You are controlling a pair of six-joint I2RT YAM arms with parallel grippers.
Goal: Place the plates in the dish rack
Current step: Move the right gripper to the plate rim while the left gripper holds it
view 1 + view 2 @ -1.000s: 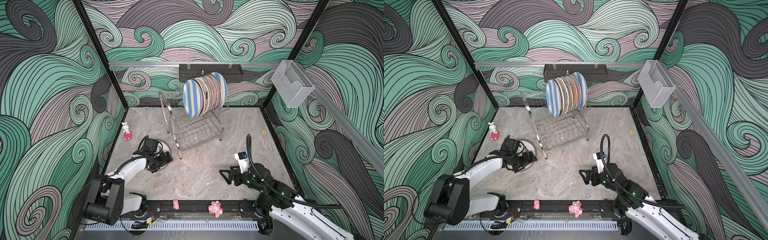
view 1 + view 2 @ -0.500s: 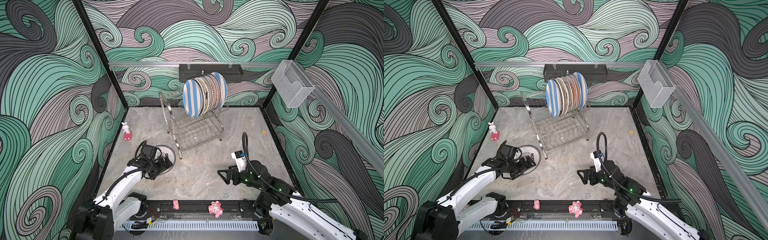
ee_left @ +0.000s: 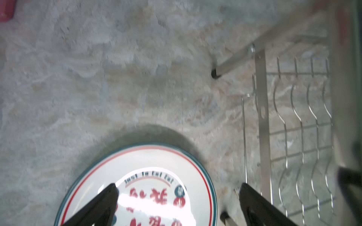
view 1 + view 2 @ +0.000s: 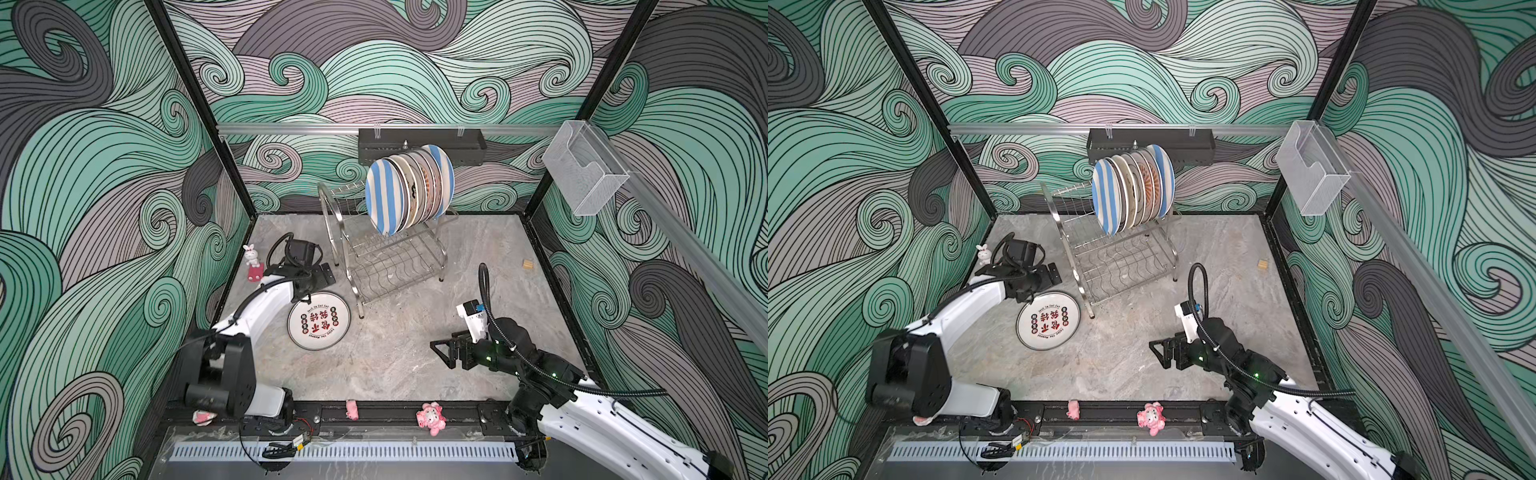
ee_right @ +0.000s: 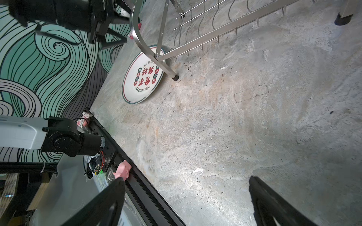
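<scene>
- One round white ceramic plate w/ teal rim and red-black characters (image 4: pixel 319 321) lies flat, face up, on the grey stone-look tabletop (image 4: pixel 395 365). It's just beside the front-left foot of the shiny two-tier steel wire dish rack (image 4: pixel 386 266).
- The other plates (image 4: pixel 409 187) stand on edge in a tight row on the rack's top tier, w/ the blue-white striped one (image 4: pixel 384 199) in front. You can see the lower tier is bare wire.
- Your left gripper (image 3: pixel 178 187) hangs over the flat plate's far edge, jaws spread wide and holding nothing. One finger (image 3: pixel 105 197) is above the plate; the other is over the table on the rack side.
- Your right gripper (image 4: pixel 442 353) is agape too, low over bare table and well apart from plate and rack.
- A pink pig toy (image 4: pixel 432 417) sits on the front rail.
</scene>
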